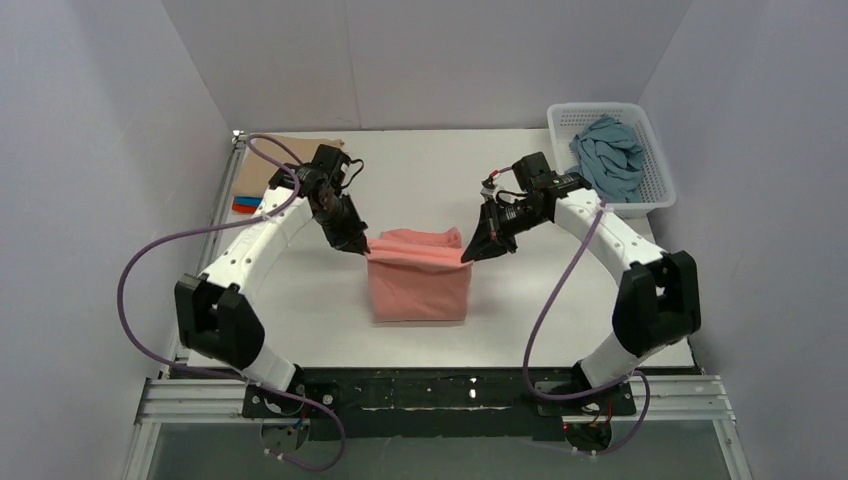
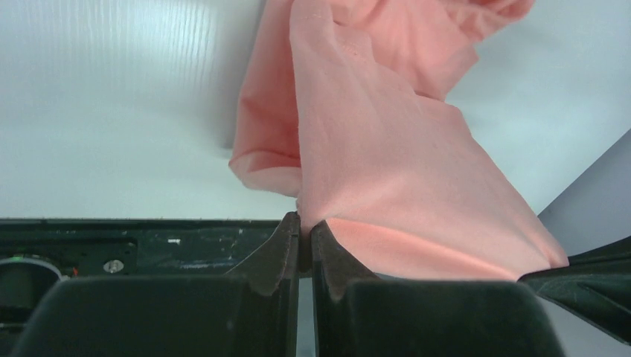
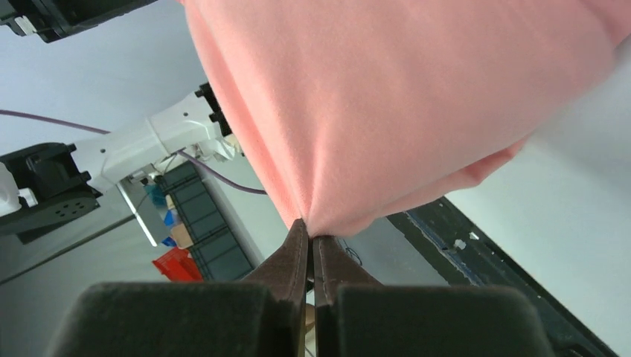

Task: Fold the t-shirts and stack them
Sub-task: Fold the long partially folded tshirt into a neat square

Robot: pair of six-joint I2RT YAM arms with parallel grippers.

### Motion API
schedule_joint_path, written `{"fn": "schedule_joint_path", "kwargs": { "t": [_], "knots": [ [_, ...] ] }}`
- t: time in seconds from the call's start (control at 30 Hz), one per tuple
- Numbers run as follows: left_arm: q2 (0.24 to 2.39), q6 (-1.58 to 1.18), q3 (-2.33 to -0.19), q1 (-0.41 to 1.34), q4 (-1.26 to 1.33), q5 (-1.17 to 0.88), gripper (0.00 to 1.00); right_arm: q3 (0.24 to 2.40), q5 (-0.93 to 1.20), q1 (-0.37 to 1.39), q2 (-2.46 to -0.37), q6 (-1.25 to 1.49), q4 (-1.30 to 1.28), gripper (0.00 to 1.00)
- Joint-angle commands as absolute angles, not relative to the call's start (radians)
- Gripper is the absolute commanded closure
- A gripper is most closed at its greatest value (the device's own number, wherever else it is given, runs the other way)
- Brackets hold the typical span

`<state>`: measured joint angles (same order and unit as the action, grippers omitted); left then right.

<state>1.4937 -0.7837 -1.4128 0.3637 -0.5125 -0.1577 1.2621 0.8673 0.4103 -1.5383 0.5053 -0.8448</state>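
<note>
Top external view – Tech 1: Locate the salmon-pink t-shirt (image 1: 420, 285).
Tech 2: Centre of the worktop (image 1: 420, 175), folded to a rough square. Near edge rests on the surface; far edge is held up at both corners.
Tech 1: State of the left jaws?
Tech 2: Clenched on the far left corner. Left wrist view shows cloth pinched at the tips.
Tech 1: Right jaws?
Tech 2: Clenched on the far right corner, confirmed in the right wrist view.
Tech 1: Other garments?
Tech 2: Grey-blue t-shirt (image 1: 607, 155), crumpled, inside the white basket (image 1: 597, 107) at the far right corner of the worktop.
</note>
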Motion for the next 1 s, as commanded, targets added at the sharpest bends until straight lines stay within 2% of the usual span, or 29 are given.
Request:
{"fn": "schedule_joint_path", "kwargs": {
  "t": [0.0, 0.2, 0.23, 0.3, 0.33, 0.37, 0.4, 0.43, 0.47, 0.5, 0.6, 0.73, 0.87, 0.97],
  "knots": [
    [1.66, -0.73, -1.517, 0.323, -0.556, -0.137, 1.0, 1.383, 0.934, 0.336, -1.702, 0.434, -0.866, 0.99],
    [1.902, -0.727, -1.687, 0.296, -0.559, -0.082, 1.0, 1.556, 1.046, 0.27, -1.988, 0.445, -0.763, 0.99],
    [1.936, -0.729, -1.709, 0.292, -0.564, -0.064, 1.0, 1.588, 1.041, 0.265, -2.036, 0.458, -0.755, 0.97],
    [1.999, -0.728, -1.75, 0.284, -0.564, -0.017, 0.97, 1.667, 0.987, 0.256, -2.117, 0.45, -0.764, 0.86],
    [2.028, -0.731, -1.771, 0.276, -0.563, -0.014, 0.8, 1.709, 0.95, 0.247, -2.154, 0.459, -0.759, 0.83],
    [2.063, -0.732, -1.804, 0.27, -0.565, -0.019, 0.66, 1.75, 0.909, 0.234, -2.185, 0.464, -0.748, 0.79],
    [2.092, -0.729, -1.845, 0.263, -0.578, -0.04, 0.6, 1.803, 0.838, 0.221, -2.217, 0.474, -0.753, 0.71],
    [2.115, -0.717, -1.894, 0.257, -0.596, -0.068, 0.47, 1.863, 0.756, 0.213, -2.241, 0.475, -0.785, 0.59],
    [2.138, -0.702, -1.964, 0.256, -0.628, -0.083, 0.14, 1.92, 0.676, 0.21, -2.25, 0.466, -0.815, 0.51],
    [2.159, -0.688, -2.034, 0.257, -0.679, -0.087, 0.03, 1.969, 0.611, 0.212, -2.246, 0.462, -0.842, 0.39],
    [2.146, -0.688, -2.104, 0.26, -0.758, -0.142, 0.02, 1.901, 0.501, 0.231, -2.141, 0.47, -0.823, 0.29],
    [1.981, -0.706, -1.84, 0.321, -0.679, -0.212, 0.02, 1.627, 0.425, 0.308, -1.898, 0.506, -0.7, 0.29],
    [1.833, -0.732, -1.585, 0.388, -0.381, -0.289, 0.02, 1.399, 0.573, 0.393, -1.765, 0.588, -0.455, 0.29],
    [1.901, -0.729, -1.612, 0.385, -0.317, -0.251, 0.02, 1.399, 0.693, 0.402, -1.831, 0.654, -0.365, 0.31]
  ]
}}
